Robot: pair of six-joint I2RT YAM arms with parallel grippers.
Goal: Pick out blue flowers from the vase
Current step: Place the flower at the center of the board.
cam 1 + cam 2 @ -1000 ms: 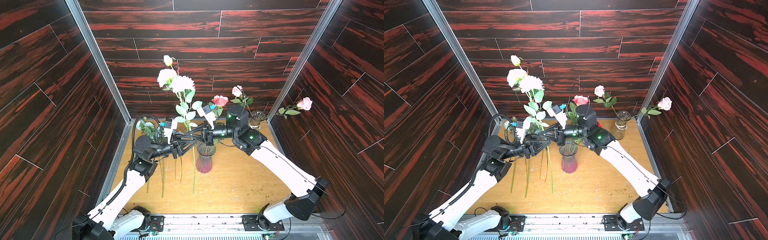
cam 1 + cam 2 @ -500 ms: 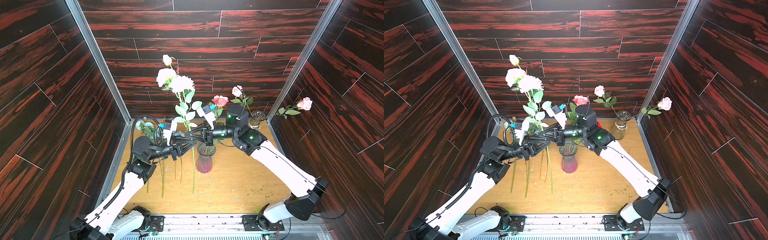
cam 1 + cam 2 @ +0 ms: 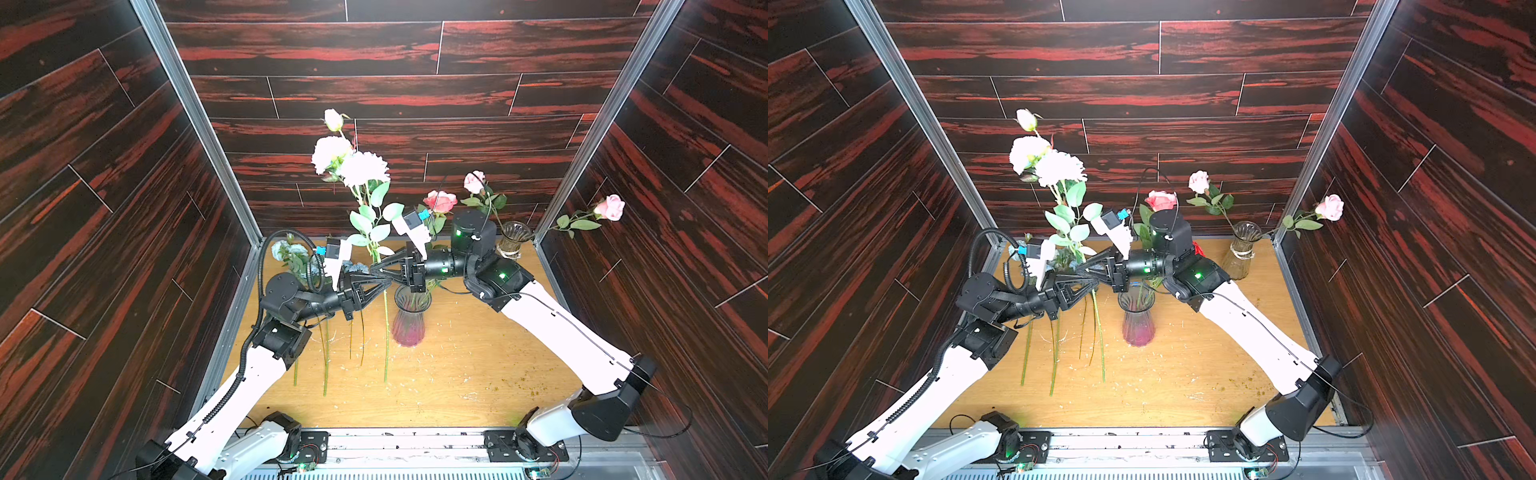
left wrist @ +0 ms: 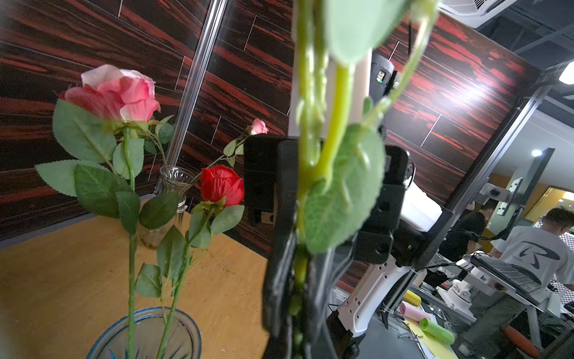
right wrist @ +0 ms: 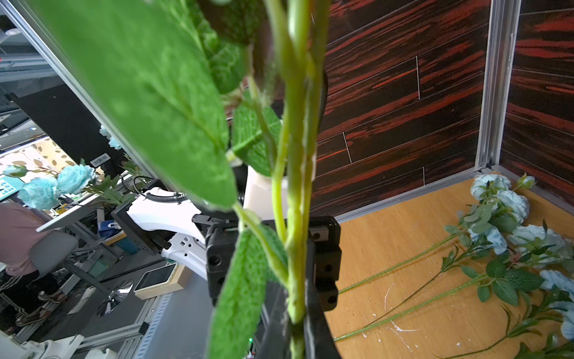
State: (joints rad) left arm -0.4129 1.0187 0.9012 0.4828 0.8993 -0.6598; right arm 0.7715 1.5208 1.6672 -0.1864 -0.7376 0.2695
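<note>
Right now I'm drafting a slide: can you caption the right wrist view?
Right claw shut on a leafy green stem; blue flowers lie on the wooden table beyond.

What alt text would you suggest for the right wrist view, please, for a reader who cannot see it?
Close-up of a leafy green flower stem clamped between the black fingers of the right gripper. Beyond it, several blue flowers lie on the wooden table, in a corner of dark red wood-grain walls.
</note>
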